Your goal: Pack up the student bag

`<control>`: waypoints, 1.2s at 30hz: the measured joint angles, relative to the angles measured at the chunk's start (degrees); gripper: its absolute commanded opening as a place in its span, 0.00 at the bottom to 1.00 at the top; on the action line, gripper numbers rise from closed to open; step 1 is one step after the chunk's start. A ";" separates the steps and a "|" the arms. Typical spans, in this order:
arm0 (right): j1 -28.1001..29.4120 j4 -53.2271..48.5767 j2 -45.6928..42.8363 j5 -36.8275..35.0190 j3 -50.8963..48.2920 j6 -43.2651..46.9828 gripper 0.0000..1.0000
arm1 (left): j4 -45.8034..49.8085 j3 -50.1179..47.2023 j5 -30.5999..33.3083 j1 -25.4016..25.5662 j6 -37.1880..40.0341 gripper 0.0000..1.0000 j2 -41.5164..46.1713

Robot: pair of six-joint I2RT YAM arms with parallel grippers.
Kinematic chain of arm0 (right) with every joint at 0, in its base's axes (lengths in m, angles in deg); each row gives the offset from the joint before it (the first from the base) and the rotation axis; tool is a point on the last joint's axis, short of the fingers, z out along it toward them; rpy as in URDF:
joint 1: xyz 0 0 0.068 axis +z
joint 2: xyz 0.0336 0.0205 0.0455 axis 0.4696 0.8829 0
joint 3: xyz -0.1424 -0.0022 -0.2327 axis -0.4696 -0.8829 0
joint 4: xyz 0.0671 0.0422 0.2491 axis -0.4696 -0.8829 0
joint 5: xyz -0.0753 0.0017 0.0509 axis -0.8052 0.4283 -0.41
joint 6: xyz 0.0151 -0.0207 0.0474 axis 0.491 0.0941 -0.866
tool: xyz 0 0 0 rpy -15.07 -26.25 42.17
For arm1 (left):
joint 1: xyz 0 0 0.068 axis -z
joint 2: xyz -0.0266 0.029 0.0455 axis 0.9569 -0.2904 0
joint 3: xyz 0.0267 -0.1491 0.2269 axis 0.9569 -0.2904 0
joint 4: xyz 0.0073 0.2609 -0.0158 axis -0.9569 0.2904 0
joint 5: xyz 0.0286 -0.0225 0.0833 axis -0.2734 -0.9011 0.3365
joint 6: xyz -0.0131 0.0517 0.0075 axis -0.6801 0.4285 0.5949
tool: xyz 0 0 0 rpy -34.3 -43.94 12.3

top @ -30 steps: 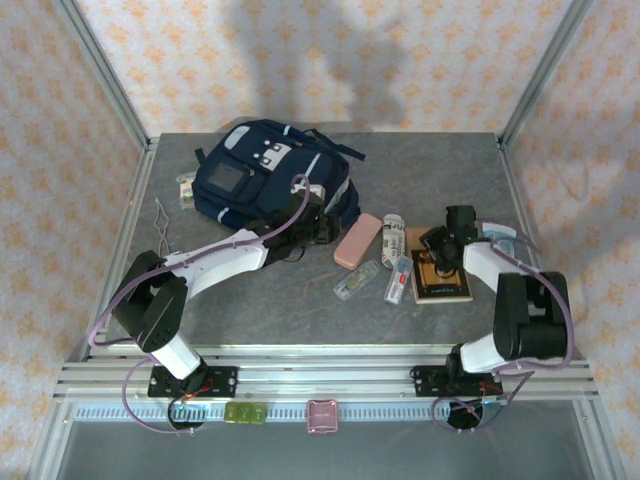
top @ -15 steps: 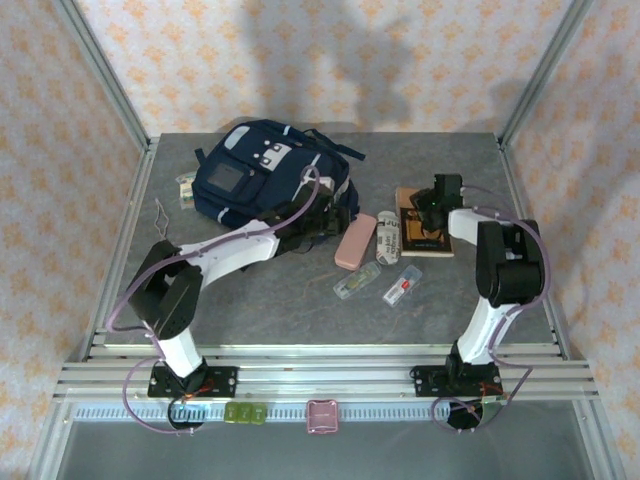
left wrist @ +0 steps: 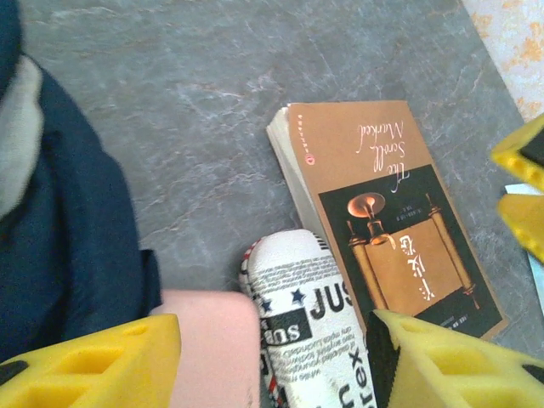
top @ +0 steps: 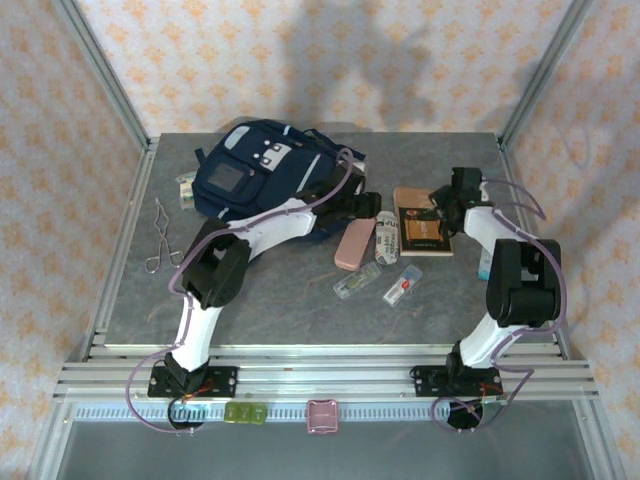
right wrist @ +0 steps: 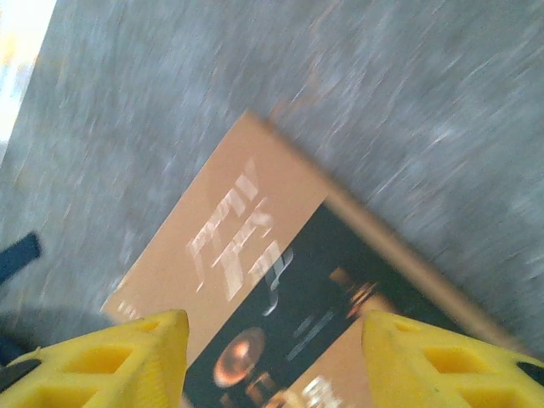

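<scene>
grey stone-look table (top: 300, 305) w/ an aluminium frame, walls papered in an orange flower print. the backpack (top: 255, 172), navy w/ pale grey patches, lies front up at the far left of the table. the left arm reaches across past the bag's right edge. left gripper (left wrist: 272, 361) has its jaws apart, nothing clamped, over a pink case (left wrist: 212, 340) and a newsprint-pattern tube (left wrist: 306, 314) lying side by side. just right of the tube a brown book (left wrist: 387, 225) lies flat, cover up. right gripper (right wrist: 276, 357) is over the book, jaws apart and empty; that view is blurred. nearer the arms lie a clear pack (top: 356, 284) and a second pack (top: 402, 285) w/ red inside. a thin metal tool (top: 158, 240) w/ loop handles lies near the left edge.
</scene>
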 measured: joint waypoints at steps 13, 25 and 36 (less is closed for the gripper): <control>-4.42 3.76 5.49 8.72 -4.61 5.73 0.54 | 7.72 23.78 -3.23 0.44 3.45 0.61 -16.11; -4.83 12.41 2.56 17.53 -11.91 8.87 0.49 | 14.40 34.56 -2.84 0.31 6.27 0.55 -27.58; -4.74 15.04 0.22 24.74 -15.78 10.14 0.48 | 13.73 36.37 -4.20 -0.11 6.84 0.47 -29.09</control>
